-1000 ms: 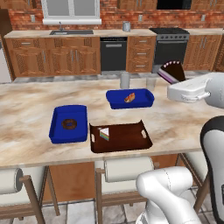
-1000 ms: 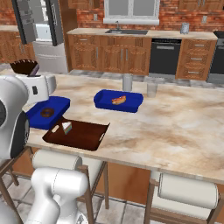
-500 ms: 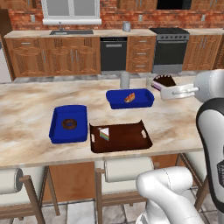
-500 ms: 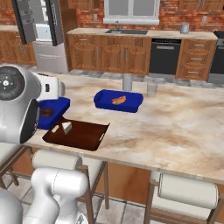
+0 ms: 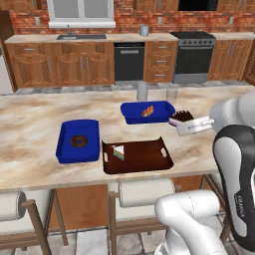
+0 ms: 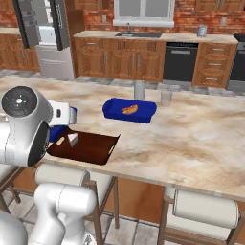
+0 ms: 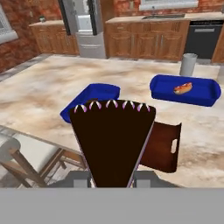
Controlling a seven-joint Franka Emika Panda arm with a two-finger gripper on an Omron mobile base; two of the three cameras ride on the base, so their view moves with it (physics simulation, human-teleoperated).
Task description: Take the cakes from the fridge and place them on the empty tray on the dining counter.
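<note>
End effector [image 5: 183, 124] sits at right centre of the left base view, clamped on the chocolate cake [image 5: 181, 117]; in the hand view the dark wedge [image 7: 111, 138] rises from between the fingers and covers the frame's centre. Change over the last second: the hand has swung down and leftward from the upper right of that view, where it was high above the surface [image 5: 35, 124], to a spot still well above the stone top, short of the brown tray [image 5: 142, 158] and the far blue tray [image 5: 130, 112] with the hot dog. Whole scene otherwise steady, so the base looks parked. Rainbow cake [image 5: 118, 152] already rests in the tray's left half, toward lower centre of the left base view; same slice [image 6: 72, 139] shows at left centre of the right base view. Near blue tray [image 5: 64, 144] holds the donut [image 5: 78, 141], not a task item. Fridge [image 6: 45, 28] stands at upper left of the right base view. Reading: second slice is on approach, not yet over the tray. Free space lies in the tray's right half. Remaining work looks like a short carry left, a lowering, then release clear of the first slice.
</note>
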